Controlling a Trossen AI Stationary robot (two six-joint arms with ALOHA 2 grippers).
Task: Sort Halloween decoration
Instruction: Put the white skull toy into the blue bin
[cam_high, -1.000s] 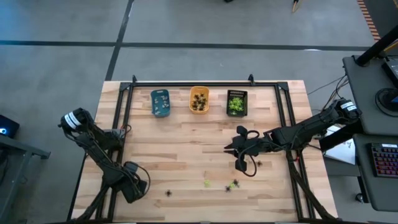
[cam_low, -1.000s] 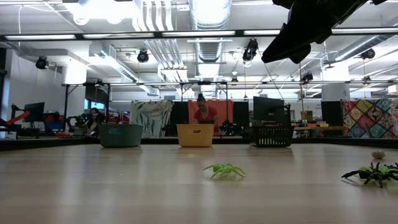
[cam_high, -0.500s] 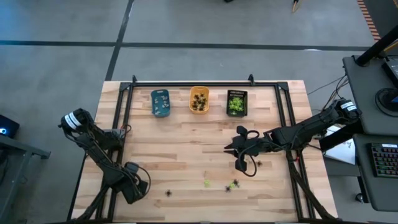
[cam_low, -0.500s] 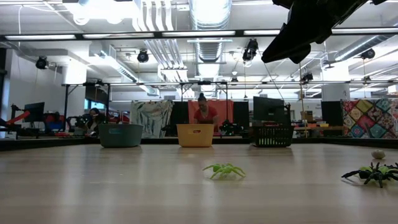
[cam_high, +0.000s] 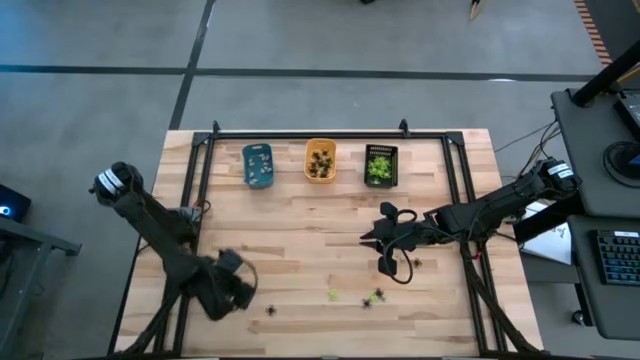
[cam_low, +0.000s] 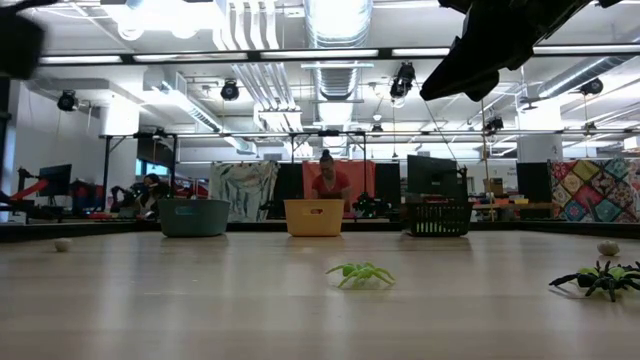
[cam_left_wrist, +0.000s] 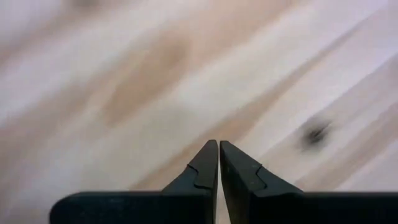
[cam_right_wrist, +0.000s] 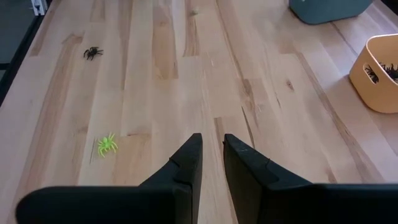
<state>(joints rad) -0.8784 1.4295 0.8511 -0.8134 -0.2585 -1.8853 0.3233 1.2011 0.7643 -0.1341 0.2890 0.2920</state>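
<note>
Tiny spider figures lie on the near part of the table: two yellow-green ones and several black ones. A pale bit rests on the table at the left. My left gripper hovers shut over bare wood near the front left, with nothing showing between its fingers. My right gripper hangs above the table's middle right, its fingers a narrow gap apart and empty.
Three small trays stand in a row at the far edge: blue, orange and black, each with figures inside. A black frame runs along the table's sides. People sit in the room beyond the table.
My left gripper has risen from the table and swung a little toward the right and far edges, turning as it went. In the low view its arm now shows as a dark blur at the upper left, and a small pale bit shows on the table at the left where none showed before.
</note>
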